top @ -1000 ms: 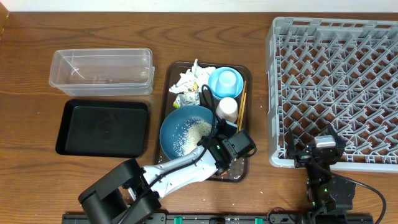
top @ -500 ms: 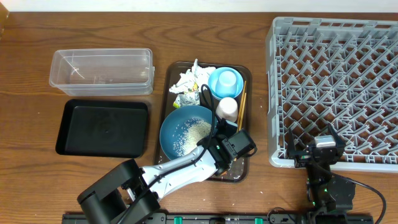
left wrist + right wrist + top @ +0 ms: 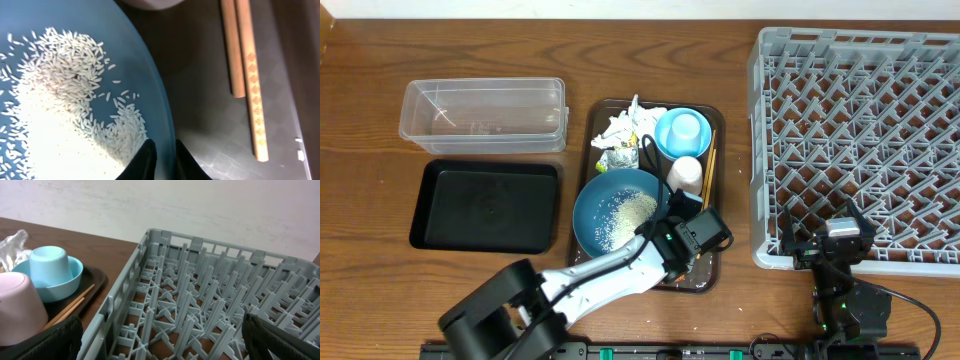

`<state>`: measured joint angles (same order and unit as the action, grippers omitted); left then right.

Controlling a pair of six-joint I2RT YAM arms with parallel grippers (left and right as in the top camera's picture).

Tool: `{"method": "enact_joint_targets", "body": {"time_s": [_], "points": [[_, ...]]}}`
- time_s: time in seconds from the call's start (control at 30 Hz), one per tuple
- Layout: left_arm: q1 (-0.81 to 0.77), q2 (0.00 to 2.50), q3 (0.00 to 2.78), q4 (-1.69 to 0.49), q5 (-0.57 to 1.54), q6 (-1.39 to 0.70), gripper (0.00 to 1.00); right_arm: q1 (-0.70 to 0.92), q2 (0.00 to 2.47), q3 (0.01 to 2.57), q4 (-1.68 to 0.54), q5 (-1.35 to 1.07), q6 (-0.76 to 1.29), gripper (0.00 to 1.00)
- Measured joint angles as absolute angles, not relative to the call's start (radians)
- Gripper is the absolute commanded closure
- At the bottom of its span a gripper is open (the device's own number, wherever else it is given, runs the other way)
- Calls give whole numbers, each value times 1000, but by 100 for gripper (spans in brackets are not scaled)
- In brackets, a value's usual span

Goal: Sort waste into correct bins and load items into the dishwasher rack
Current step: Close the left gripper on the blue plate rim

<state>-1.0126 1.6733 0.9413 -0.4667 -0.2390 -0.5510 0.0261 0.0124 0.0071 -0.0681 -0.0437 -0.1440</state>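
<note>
Now the left hand (image 3: 162, 157) is pinched tight on the edge of the blue dish (image 3: 135, 55). The dish sits on the brown tray (image 3: 210, 110) with rice (image 3: 65, 95) inside. Next, I think, it must lift and tip the rice into a bin without spilling. The right hand (image 3: 825, 238) waits wide apart by the rack (image 3: 757, 150). Up close, most of the dish is cut off.

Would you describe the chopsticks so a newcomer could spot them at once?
Find the big grey rack; just left of it sits a dark brown tray. Along that tray's right edge lie the chopsticks, the only thin wooden sticks there.
</note>
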Motion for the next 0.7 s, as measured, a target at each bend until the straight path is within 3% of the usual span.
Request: {"method": "enact_joint_targets", "body": {"time_s": [0.37,0.67,0.7], "points": [[-1013,1519,941,-471,-239,-551,92,26,12,7,-68,-44,-144,1],[-1013,1513,942,-492,-222,-548,50,26,12,7,-68,-44,-144,1],[-1013,1523,942,-491,-213,-552,49,26,12,7,-68,-44,-144,1]]}}
